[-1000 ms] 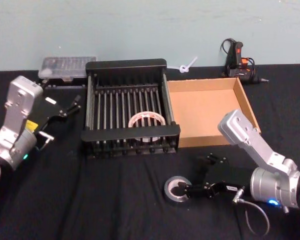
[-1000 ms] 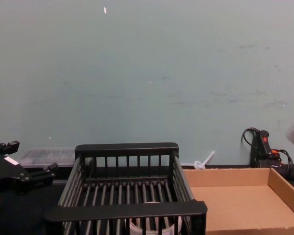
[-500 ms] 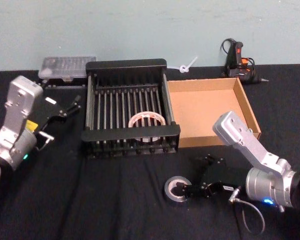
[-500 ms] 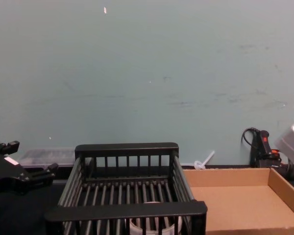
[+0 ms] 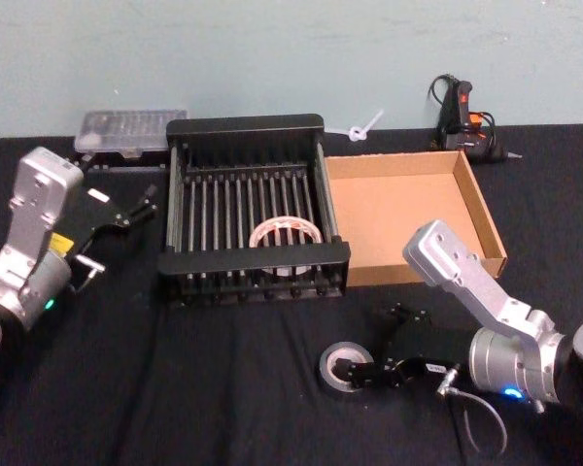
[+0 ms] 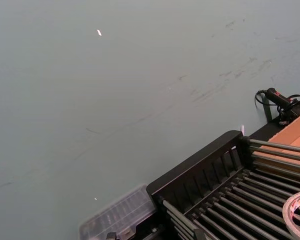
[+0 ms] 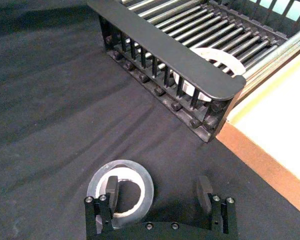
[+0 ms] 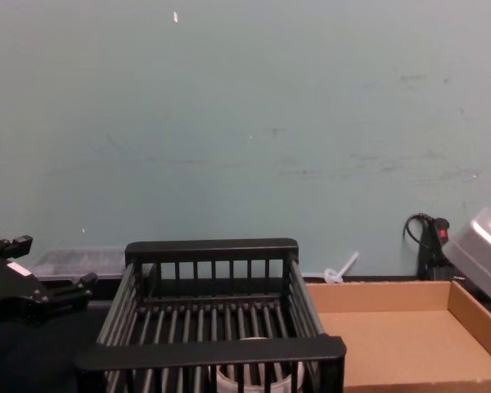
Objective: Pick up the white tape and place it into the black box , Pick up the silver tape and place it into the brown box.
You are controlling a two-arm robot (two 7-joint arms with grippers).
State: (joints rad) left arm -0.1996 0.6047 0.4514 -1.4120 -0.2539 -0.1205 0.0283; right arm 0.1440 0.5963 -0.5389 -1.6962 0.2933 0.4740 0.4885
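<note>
White tape: white wide roll (image 5: 286, 233) lies on the slatted floor of the black plastic crate (image 5: 245, 126)
Silver tape: grey-silver roll (image 7: 121, 191) lies flat on the black cloth, before the shallow brown cardboard box (image 5: 476, 209)
Right gripper (image 7: 157, 192): spread wide, one finger (image 7: 111, 187) in the core, the other clear outside
Left gripper (image 5: 126, 209): parked left of the crate, fingers apart
Advice: close on the roll's wall squarely, then lift straight before swinging to the cardboard box

Black box (image 8: 211, 350) sits centre foreground, slatted walls and floor, thick solid rims front and back. White tape (image 8: 258, 378) lies on its floor near the front wall, seen through the bars. Brown box (image 8: 393, 337) just beside it on the right, low walls, plain inside. Left gripper (image 8: 61, 288) at the left edge, black, held above the worktop, apart from the black box. Grey housing of the right arm (image 8: 487, 250) at the right edge. Clear plastic case (image 8: 78, 261), black tool with cable (image 8: 432, 241) against the pale green wall (image 8: 245, 123).
</note>
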